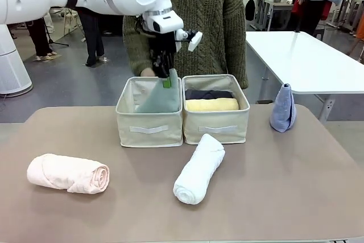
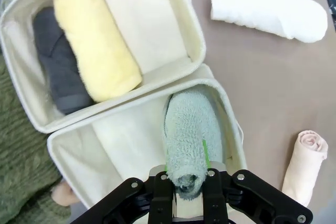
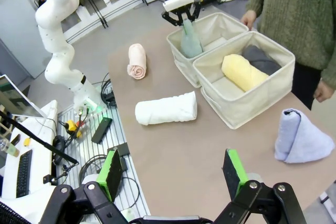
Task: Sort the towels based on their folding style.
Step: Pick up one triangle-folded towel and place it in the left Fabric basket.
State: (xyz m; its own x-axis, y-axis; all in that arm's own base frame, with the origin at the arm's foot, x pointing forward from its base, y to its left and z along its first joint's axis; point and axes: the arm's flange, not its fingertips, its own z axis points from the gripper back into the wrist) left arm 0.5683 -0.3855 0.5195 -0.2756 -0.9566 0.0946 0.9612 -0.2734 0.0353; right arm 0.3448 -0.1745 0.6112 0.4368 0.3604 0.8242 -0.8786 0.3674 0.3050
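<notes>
Fingers of the left gripper [image 1: 166,78] are clamped on the narrow tip of the teal towel [image 1: 156,98], a fuzzy terry cone that hangs point up with its wide base below the rim of the left bin [image 1: 149,130]. The left wrist view shows green pads [image 2: 206,153] pressed against the cone's rolled top; whether its base touches the bin floor I cannot tell.

At the table's [image 1: 284,186] left, the pink towel [image 1: 68,173] lies on its side, a loose roll with the spiral end facing right. Behind the left bin, a person's hand [image 1: 148,73] rests at the far wall. In front of the bins, the white towel [image 1: 199,169] lies as a rolled cylinder, angled with one end near the right bin [image 1: 218,130]. Inside that bin, the yellow towel [image 1: 211,104] and grey towel [image 1: 207,93] lie side by side, both rolled, the grey one farther back. Well to the right, the blue towel [image 1: 282,109] stands upright on the table, a cone with a folded flap.

The right gripper [image 3: 172,171] hovers above the table's edge, its fingers wide apart and holding nothing.
</notes>
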